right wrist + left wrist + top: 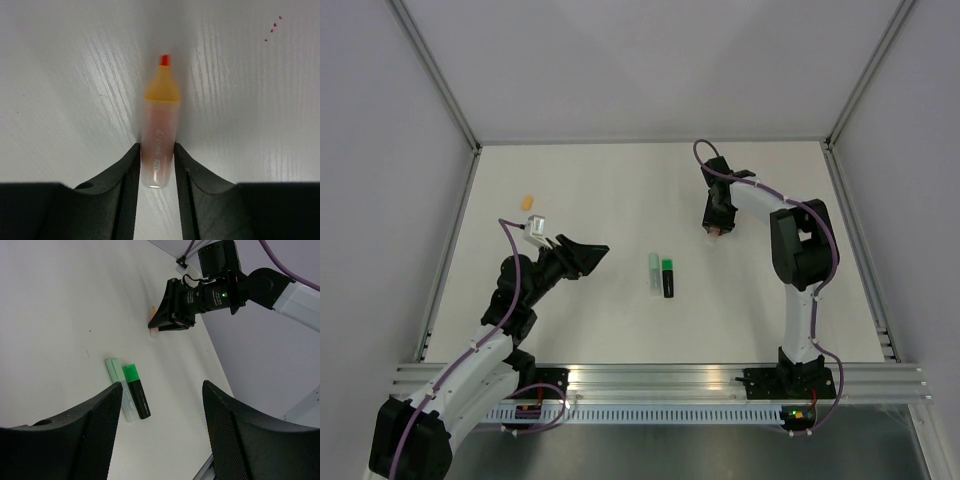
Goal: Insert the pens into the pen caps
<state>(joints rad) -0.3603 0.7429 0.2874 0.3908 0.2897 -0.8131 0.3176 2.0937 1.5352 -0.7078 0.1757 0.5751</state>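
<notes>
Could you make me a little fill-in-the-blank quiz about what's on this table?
1. The pen gripped by the right gripper is ___.
2. The left gripper stands open, holding ___.
3. The loose cap lies nearer the ___ arm.
Missing words: orange; nothing; left.

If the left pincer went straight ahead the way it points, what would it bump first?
Not the mint green pen, lying beside the black-and-green pen; the left pincer hovers well above them.
</notes>
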